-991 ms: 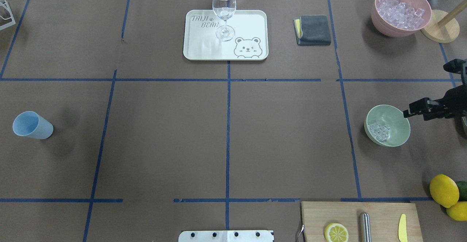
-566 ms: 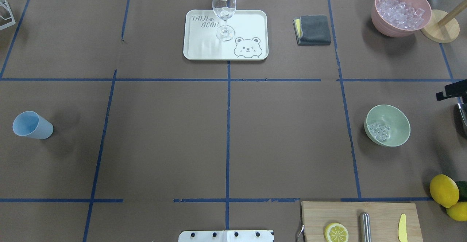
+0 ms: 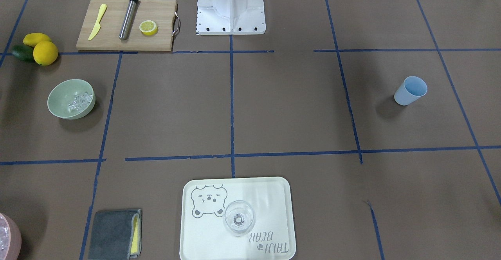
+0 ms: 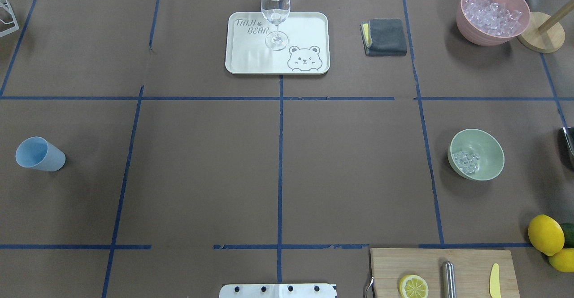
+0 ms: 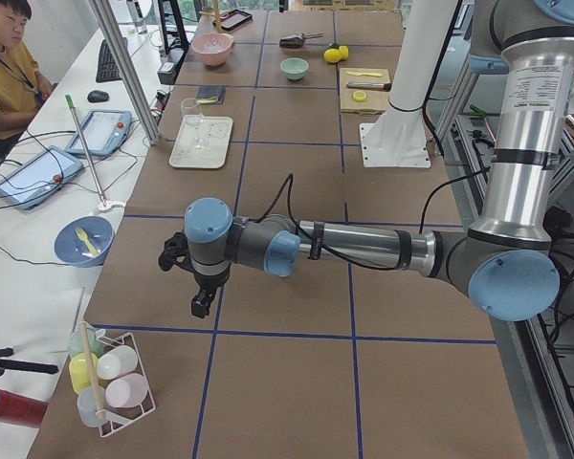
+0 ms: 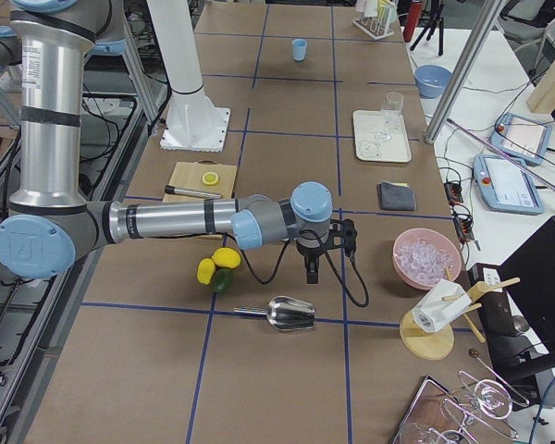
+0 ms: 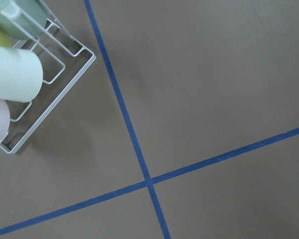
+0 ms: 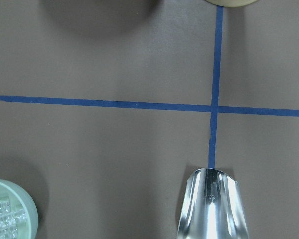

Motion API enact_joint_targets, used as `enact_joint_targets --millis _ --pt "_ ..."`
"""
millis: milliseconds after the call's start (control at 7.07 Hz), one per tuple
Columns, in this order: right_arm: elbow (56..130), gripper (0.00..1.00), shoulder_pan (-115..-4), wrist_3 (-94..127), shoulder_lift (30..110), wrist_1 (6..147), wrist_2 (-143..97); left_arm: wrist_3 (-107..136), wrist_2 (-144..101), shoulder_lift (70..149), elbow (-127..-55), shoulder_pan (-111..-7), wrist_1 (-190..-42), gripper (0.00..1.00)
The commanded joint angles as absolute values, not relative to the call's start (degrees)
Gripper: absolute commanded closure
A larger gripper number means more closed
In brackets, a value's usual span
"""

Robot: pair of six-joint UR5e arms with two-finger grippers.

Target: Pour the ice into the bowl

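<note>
The pale sage-green bowl (image 4: pixel 484 147) stands upright at the table's right side and also shows in the front-facing view (image 3: pixel 62 95). A handful of small clear ice cubes (image 4: pixel 465 160) lies inside it, seen also from the front (image 3: pixel 80 100) and in the right wrist view (image 8: pixel 5 221). A metal scoop (image 8: pixel 212 204) lies on the table right of the bowl, its tip at the overhead view's edge (image 4: pixel 568 138). My right gripper (image 6: pixel 311 273) hangs above the table near the scoop (image 6: pixel 291 313). My left gripper (image 5: pixel 202 306) hovers far from the bowl. Both are open.
A pink bowl full of ice (image 4: pixel 493 13) stands at the back right beside a wooden stand (image 4: pixel 540 37). A blue cup (image 4: pixel 39 154) is far left. A wine glass (image 4: pixel 275 15) stands on a tray (image 4: pixel 309 24). A grey cloth (image 4: pixel 384 37), lemons (image 4: pixel 545 234) and a cutting board (image 4: pixel 466 262) lie around.
My right gripper, beside the bowl's right rim a second ago, has drawn back to the right and left the overhead view. The bowl and its ice have not moved.
</note>
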State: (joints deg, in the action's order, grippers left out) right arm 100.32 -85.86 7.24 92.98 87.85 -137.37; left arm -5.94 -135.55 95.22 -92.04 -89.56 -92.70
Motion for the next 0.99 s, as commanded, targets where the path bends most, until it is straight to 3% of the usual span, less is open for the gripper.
enact_joint_targets --millis 0,283,849 --pt "98.97 0.00 -86.22 6.85 92.28 89.12 -138.42 -6.67 -137.02 92.84 -99.04 -90.09 -79.98 0.00" --pt "98.96 0.00 -86.13 6.59 92.55 88.42 -139.83 -6.42 -137.11 90.54 -92.22 -89.21 -94.13 0.00" --pt "99.92 0.00 -84.56 6.16 92.02 88.33 -139.83 -6.68 -137.64 88.51 -93.00 -89.12 -105.03 0.00"
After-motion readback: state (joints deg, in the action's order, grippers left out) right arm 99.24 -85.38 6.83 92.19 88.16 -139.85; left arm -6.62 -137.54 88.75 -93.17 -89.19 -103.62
